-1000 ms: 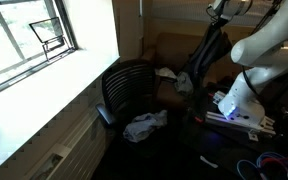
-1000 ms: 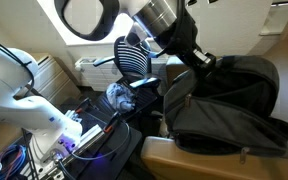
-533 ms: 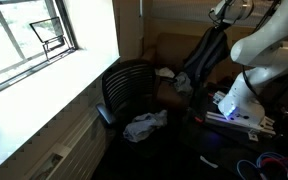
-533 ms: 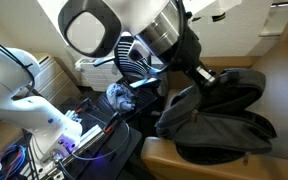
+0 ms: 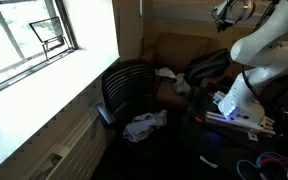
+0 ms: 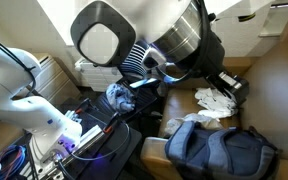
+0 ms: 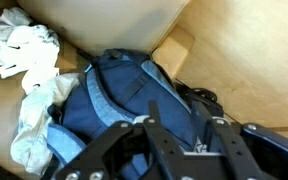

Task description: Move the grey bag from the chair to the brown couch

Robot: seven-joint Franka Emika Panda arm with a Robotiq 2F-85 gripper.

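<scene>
The grey bag [image 5: 209, 66] lies slumped on the seat of the brown couch [image 5: 165, 48], free of any grip. In an exterior view the bag [image 6: 224, 156] rests flat, and my gripper [image 6: 228, 84] hangs above it, apart from it. In the wrist view the bag [image 7: 124, 95] lies on the couch [image 7: 246, 58] beneath my gripper [image 7: 188, 138]. The jaws stand apart with nothing between the fingers [image 7: 150, 142]. The black chair [image 5: 129, 90] stands beside the couch, also visible as the ribbed chair [image 6: 134, 58].
A pale cloth [image 5: 145, 125] lies on the chair seat. More white cloths [image 6: 214, 99] lie on the couch next to the bag, seen as cloths [image 7: 22, 52] in the wrist view. My own white arm's base [image 5: 234, 105] with cables stands nearby.
The bag hung upright from the shut gripper over the couch; now the jaws have parted and the bag has dropped and slumped flat onto the couch seat.
</scene>
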